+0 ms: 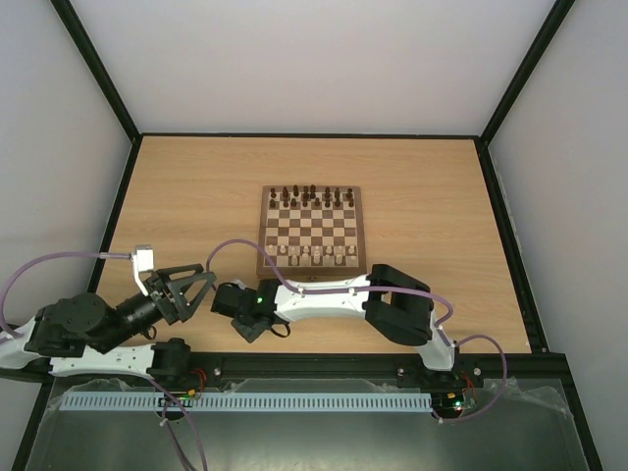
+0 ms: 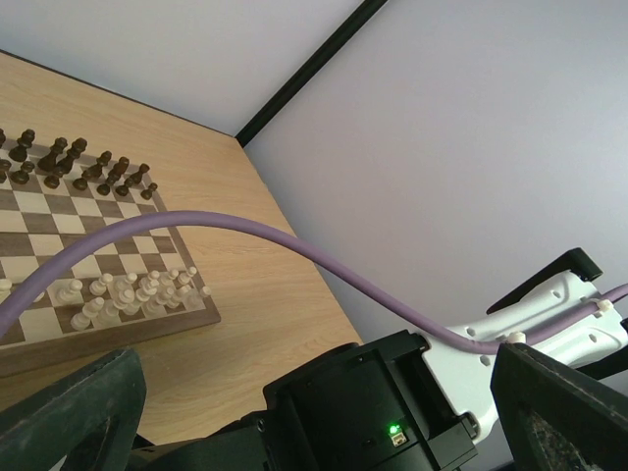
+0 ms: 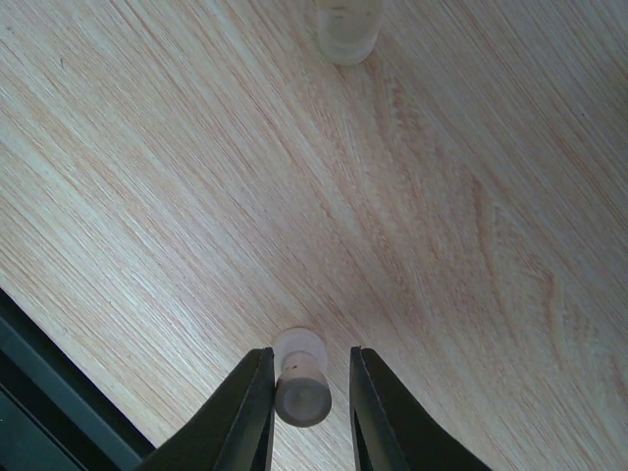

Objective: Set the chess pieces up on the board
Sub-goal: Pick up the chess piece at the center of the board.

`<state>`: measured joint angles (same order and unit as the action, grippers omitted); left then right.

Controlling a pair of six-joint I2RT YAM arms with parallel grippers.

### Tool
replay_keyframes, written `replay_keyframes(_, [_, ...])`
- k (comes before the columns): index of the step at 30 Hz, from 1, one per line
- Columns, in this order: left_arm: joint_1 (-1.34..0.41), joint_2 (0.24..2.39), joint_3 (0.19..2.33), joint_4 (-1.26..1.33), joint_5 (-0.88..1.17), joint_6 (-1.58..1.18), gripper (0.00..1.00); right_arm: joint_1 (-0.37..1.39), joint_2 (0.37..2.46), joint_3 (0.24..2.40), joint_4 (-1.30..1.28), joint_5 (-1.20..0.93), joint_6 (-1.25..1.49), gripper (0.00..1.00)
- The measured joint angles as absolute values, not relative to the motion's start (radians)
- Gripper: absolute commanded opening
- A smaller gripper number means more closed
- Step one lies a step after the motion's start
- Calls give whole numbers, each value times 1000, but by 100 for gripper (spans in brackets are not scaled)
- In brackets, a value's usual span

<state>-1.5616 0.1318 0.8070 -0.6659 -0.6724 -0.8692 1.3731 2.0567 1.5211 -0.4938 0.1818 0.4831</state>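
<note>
The board (image 1: 312, 272) lies mid-table, with pale chess pieces (image 1: 314, 255) in its near rows and dark pieces (image 1: 312, 196) at the far side. Both also show in the left wrist view, the board (image 2: 98, 235) and the pale pieces (image 2: 128, 292). My right gripper (image 3: 309, 392) is low over the bare table near the front edge. Its jaws are open around a loose pale piece (image 3: 301, 378), which touches the left finger (image 3: 245, 412) with a gap to the right one. A second pale piece (image 3: 343, 29) lies farther ahead. My left gripper (image 1: 182, 289) is open and empty, left of the right wrist.
The right arm's black wrist (image 2: 383, 412) and a purple cable (image 2: 245, 231) sit right in front of my left gripper (image 2: 324, 392). A black frame rail (image 3: 39, 392) runs close to the loose piece. Walls enclose the table.
</note>
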Motion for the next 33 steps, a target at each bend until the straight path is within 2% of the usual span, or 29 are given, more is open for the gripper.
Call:
replay_keyframes(11, [-1559,132,807,-665,-671,-860,99,1373,2065,1533,-497,184,482,7])
replay_keyframes(21, [-1558,132,807,-665,-670,-854,99,1349,2057,1534,-532,217,478,7])
replay_keyframes(27, [-1558,132,807,-665,-670,-846,99,1249,1983,1543,-573,242,453,7])
replay_keyframes(33, [-1558,132,807,-665,-670,-840,99,1143,1961,1660,-610,264,411,7])
